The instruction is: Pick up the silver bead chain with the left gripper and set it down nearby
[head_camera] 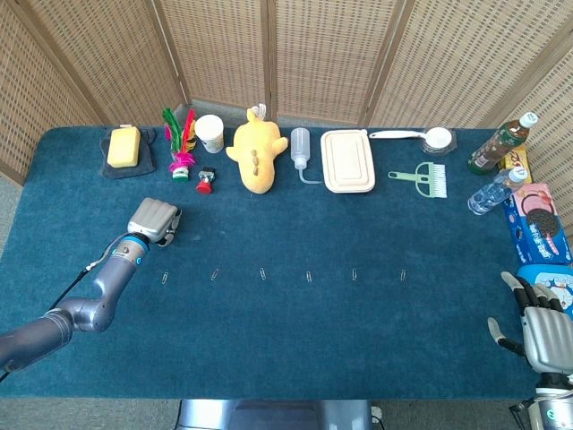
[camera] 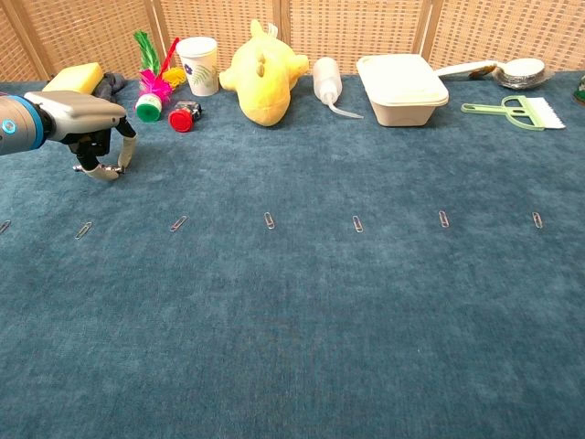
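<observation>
My left hand (head_camera: 154, 219) (camera: 82, 108) hovers palm down over the left part of the blue table, its fingers curled downward. A short strand of the silver bead chain (camera: 102, 172) lies between the fingertips, on the cloth. In the head view the hand hides the chain. My right hand (head_camera: 546, 333) hovers at the table's near right corner, fingers spread and holding nothing.
A row of several paper clips (camera: 269, 220) crosses the middle of the table. Along the back stand a yellow sponge (head_camera: 124, 146), feather toy (head_camera: 182, 143), red-capped item (camera: 182, 118), cup (camera: 198, 65), yellow plush (camera: 262, 69), squeeze bottle (camera: 327, 79) and lunchbox (camera: 400, 88). Bottles and snack packs (head_camera: 535, 215) line the right edge.
</observation>
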